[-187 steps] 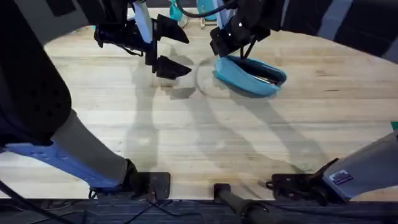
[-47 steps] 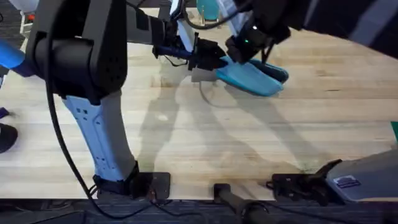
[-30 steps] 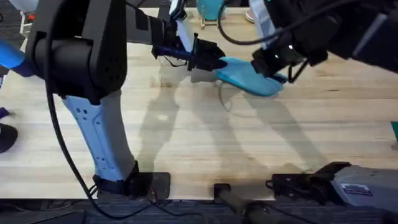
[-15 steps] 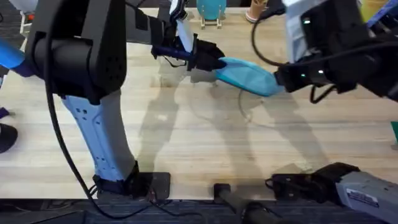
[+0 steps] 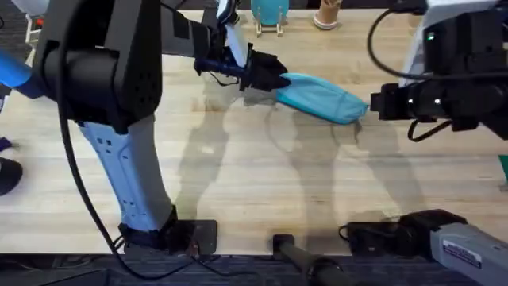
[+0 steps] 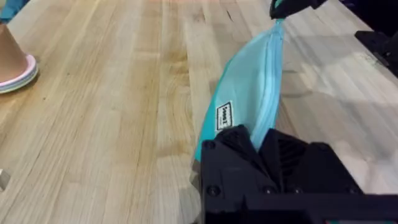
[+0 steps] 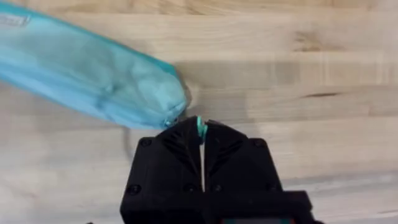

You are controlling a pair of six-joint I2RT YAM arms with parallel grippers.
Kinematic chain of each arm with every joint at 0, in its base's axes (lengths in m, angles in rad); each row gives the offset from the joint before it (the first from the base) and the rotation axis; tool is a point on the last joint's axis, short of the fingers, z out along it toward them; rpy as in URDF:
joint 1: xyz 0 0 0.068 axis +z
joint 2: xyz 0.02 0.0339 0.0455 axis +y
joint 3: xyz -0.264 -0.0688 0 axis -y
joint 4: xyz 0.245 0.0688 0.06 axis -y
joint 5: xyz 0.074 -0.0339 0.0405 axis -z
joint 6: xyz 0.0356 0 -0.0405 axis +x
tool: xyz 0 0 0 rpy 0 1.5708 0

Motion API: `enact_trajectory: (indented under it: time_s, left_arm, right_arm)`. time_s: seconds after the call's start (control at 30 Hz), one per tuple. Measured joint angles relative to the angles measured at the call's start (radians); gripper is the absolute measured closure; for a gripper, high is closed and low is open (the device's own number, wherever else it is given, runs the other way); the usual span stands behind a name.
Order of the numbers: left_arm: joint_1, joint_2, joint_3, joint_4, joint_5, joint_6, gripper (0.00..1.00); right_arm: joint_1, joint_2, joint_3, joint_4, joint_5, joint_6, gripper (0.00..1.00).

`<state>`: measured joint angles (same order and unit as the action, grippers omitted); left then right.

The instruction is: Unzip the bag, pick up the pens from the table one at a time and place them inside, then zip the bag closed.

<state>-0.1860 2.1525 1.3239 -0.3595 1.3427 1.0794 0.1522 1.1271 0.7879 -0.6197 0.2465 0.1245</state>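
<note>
The teal bag (image 5: pixel 321 97) lies stretched out on the table (image 5: pixel 262 183) at the far middle. Its zipper line (image 6: pixel 272 81) runs closed along its length. My left gripper (image 5: pixel 274 79) is shut on the bag's left end; the black fingers (image 6: pixel 231 140) pinch the fabric beside a small label. My right gripper (image 5: pixel 371 103) is at the bag's right end, shut on the teal zipper pull (image 7: pixel 201 126). In the left wrist view the right gripper (image 6: pixel 292 6) holds the pull just past the bag's far tip. The pens are out of view.
A teal stand-like object (image 5: pixel 270 12) and a tan cone (image 5: pixel 327 14) sit at the table's back edge. The cone on pink discs (image 6: pixel 9 62) shows in the left wrist view. Open wood lies between the bag and the arm bases.
My right gripper has travelled right along the bag, from near the left gripper to the bag's right tip. The open mouth seen earlier is now shut. The left gripper has moved to the bag's left end and shut.
</note>
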Motion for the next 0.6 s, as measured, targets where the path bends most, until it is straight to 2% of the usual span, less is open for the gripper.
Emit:
enact_trajectory:
  time_s: [0.3, 0.6]
  left_arm:
    - [-0.005, 0.000, 0.000, 0.000, -0.006, -0.003, 0.959]
    - [0.016, 0.000, 0.000, 0.001, -0.013, -0.003, 0.959]
  right_arm:
    - [-0.182, 0.002, -0.033, -0.012, -0.033, 0.185, 0.968]
    - [-0.200, 0.032, -0.049, -0.015, -0.054, 0.236, 0.968]
